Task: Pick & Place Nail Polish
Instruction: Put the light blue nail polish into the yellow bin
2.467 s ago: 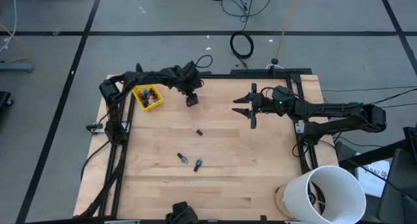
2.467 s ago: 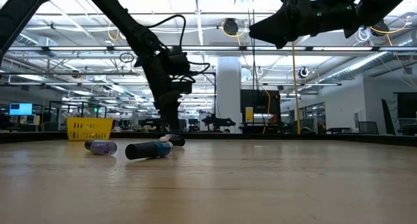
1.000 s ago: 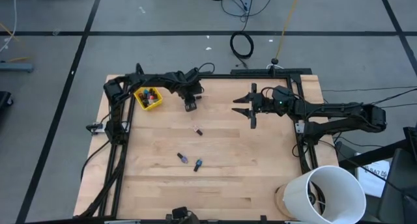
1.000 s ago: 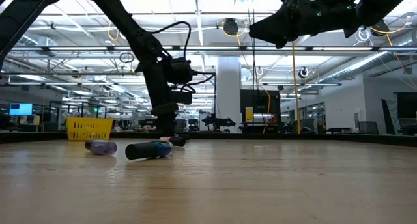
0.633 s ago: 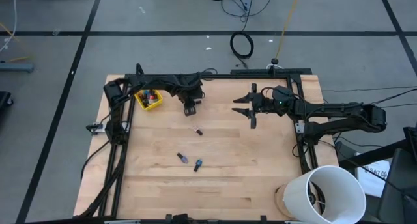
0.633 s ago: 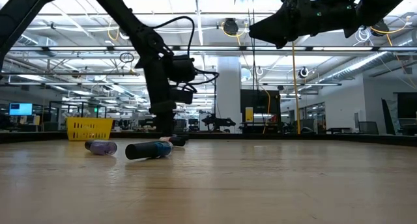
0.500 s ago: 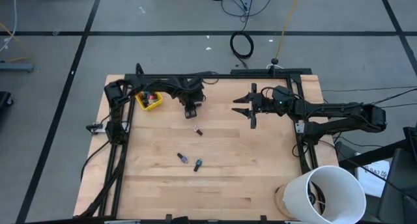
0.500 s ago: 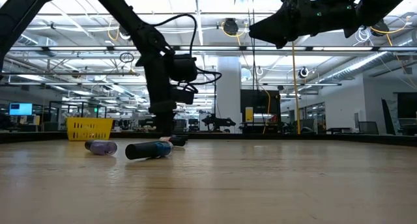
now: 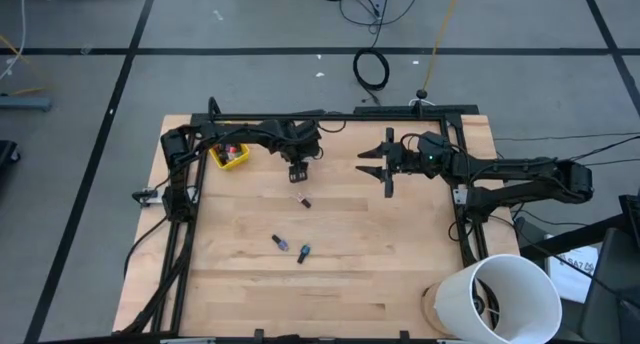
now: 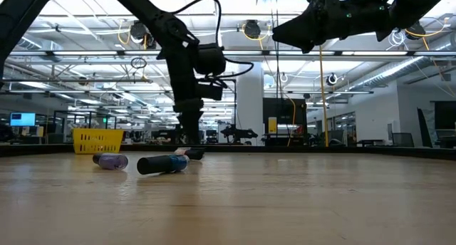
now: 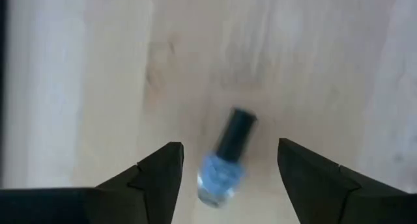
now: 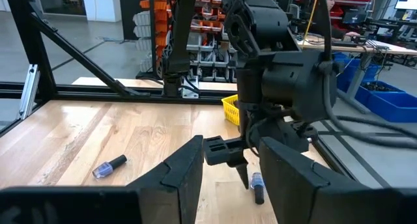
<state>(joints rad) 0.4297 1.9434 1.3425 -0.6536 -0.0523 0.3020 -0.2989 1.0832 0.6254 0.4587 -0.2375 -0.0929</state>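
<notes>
Polish (image 11: 225,163), blue, lies flat between the left gripper's (image 11: 228,178) part-open, empty jaws. From above, only a speck at six o'clock. Right gripper (image 9: 385,167) part-open, empty.

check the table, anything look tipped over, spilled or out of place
Three nail polish bottles lie on their sides loose on the wooden table instead of in the yellow bin: a blue one under the open left gripper, plus two others nearer the middle. No spill or damage is visible.
</notes>
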